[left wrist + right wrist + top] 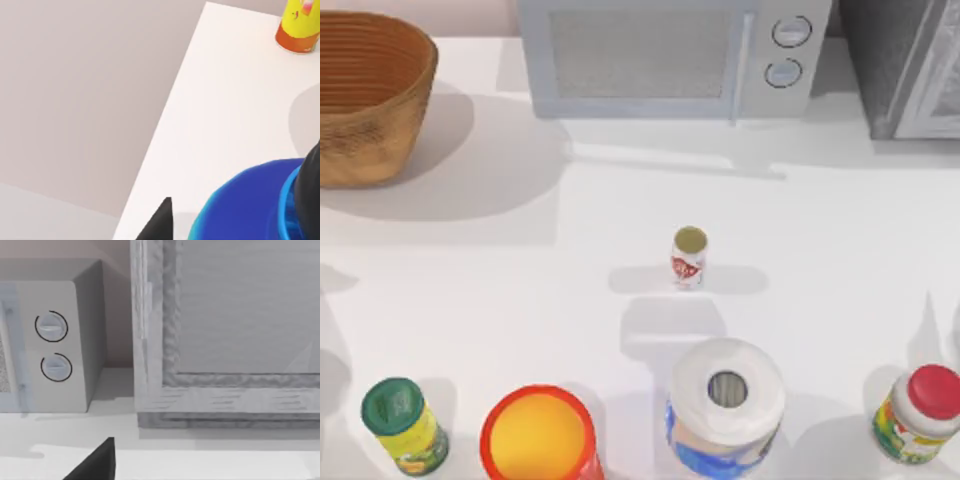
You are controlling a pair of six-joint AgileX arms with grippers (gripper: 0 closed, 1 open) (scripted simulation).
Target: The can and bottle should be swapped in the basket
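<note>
The can (pixel 689 257), tiny and white with a red label and gold top, stands upright alone mid-table. The basket (pixel 365 95), brown wicker, sits at the back left, and no contents are visible in it. In the left wrist view the blue bottle (pixel 250 202) sits between two dark fingers (pixel 161 222) of my left gripper (pixel 237 207), which is shut on it close above the table's edge. One dark finger (pixel 100 462) of my right gripper, which is open, shows low over the table, facing the grey box.
A microwave (pixel 670 55) and a grey box (pixel 910 65) line the back. Along the front stand a green-lidded jar (pixel 403 424), a red-rimmed orange cup (pixel 538 437), a white-topped blue container (pixel 725 405) and a red-capped bottle (pixel 920 412).
</note>
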